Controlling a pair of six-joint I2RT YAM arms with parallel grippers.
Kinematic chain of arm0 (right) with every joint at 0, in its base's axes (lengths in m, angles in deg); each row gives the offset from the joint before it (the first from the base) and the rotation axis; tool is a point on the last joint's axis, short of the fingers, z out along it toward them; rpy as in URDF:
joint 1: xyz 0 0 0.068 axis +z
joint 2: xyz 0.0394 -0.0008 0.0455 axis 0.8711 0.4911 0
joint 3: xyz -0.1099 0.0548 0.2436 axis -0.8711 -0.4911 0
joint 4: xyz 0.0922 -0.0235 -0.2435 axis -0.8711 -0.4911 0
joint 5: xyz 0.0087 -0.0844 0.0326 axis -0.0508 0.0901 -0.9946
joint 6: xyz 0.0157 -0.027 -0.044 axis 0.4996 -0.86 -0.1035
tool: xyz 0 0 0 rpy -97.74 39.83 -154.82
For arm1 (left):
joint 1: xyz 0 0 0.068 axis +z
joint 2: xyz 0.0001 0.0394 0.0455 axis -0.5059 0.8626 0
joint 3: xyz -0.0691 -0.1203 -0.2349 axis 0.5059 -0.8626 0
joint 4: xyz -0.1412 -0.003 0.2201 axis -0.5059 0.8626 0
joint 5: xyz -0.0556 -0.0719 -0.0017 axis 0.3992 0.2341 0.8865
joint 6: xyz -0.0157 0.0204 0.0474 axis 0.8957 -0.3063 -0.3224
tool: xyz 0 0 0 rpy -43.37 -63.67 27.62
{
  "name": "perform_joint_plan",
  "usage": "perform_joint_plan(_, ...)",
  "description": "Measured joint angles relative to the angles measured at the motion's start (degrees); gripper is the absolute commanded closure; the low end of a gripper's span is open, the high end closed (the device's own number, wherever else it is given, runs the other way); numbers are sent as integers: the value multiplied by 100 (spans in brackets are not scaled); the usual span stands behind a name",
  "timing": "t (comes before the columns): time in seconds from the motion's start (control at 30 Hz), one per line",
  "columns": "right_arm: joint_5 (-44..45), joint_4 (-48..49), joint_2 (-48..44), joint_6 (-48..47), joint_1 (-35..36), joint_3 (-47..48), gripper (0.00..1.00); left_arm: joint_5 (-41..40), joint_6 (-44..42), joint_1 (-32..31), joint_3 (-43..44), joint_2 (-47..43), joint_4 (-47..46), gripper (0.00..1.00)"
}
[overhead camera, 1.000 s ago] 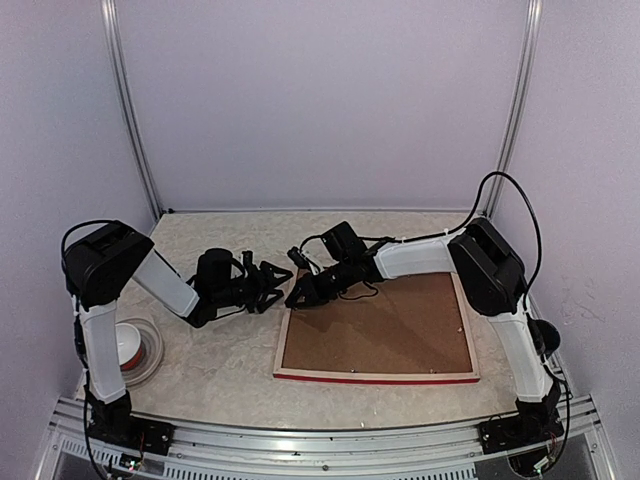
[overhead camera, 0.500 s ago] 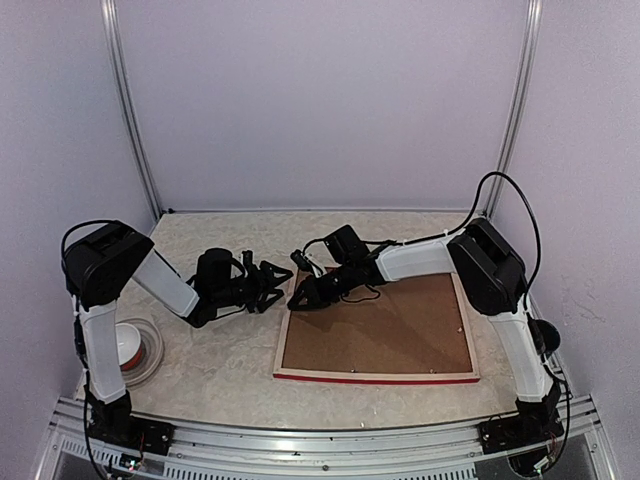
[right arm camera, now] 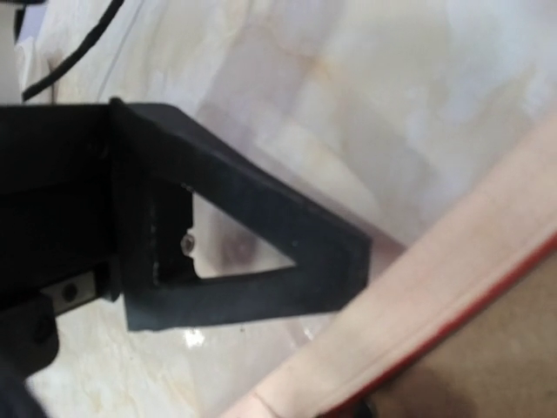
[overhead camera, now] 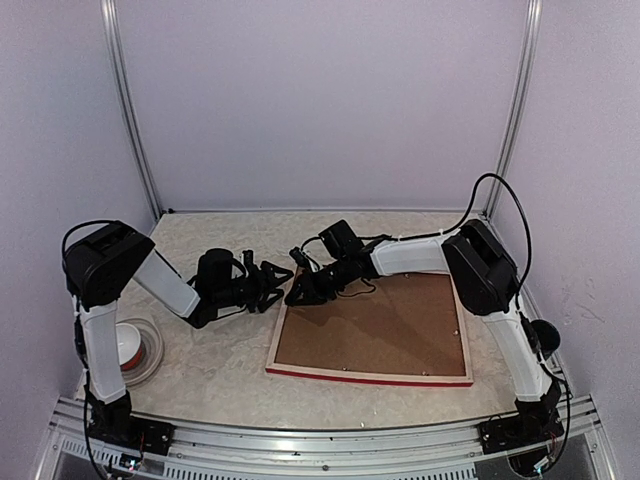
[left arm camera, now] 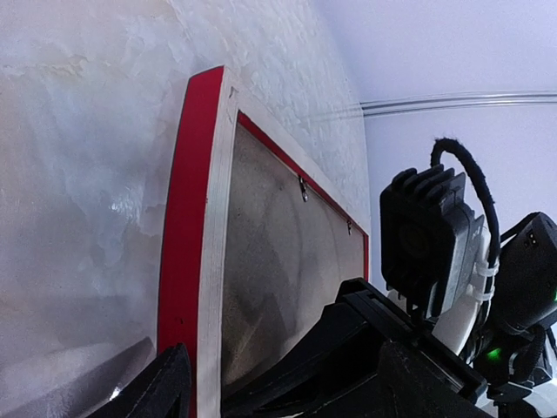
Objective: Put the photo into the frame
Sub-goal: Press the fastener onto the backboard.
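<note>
Right gripper (overhead camera: 299,294), seen from above, is nearly closed and sits on the 11 o'clock corner of the frame (overhead camera: 370,376), pinching its rim. That frame lies back-up on the table (overhead camera: 210,375), from the centre out toward 3 o'clock. Its brown backing board (overhead camera: 380,325) faces up and its red edge is nearest the arm bases. Left gripper (overhead camera: 278,284) hangs just at 9 o'clock of the same corner, jaws wide and empty. It is close to the right one, but I cannot tell whether they touch. A round white dish (overhead camera: 135,345) stands at 8 o'clock on the table.

From the left wrist, the frame's red side and pale wood rim run up the picture, with small clips (left arm camera: 303,188) on the backing. This gripper's own fingers are spread far apart at the bottom, holding nothing.

From the right wrist, one black finger (right arm camera: 261,252) lies outside the pale rim, its tip against the wood. The other finger is almost out of the picture.
</note>
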Motion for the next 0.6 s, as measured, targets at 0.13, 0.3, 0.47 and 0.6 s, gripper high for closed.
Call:
perform_joint_plan(0.13, -273, 328, -15, 409, -114, -243, 79, -2, 2, -9, 0, 44, -74, 27)
perform_joint_plan(0.3, -601, 761, -44, 973, -293, -525, 79, 20, 15, -61, 0, 92, -168, 27)
perform_joint_plan(0.47, -671, 822, -37, 1172, -319, -535, 78, 24, 17, -81, 0, 101, -201, 27)
perform_joint_plan(0.6, -695, 1357, -173, 1338, -326, -925, 77, 44, 22, -81, -2, 101, -214, 27)
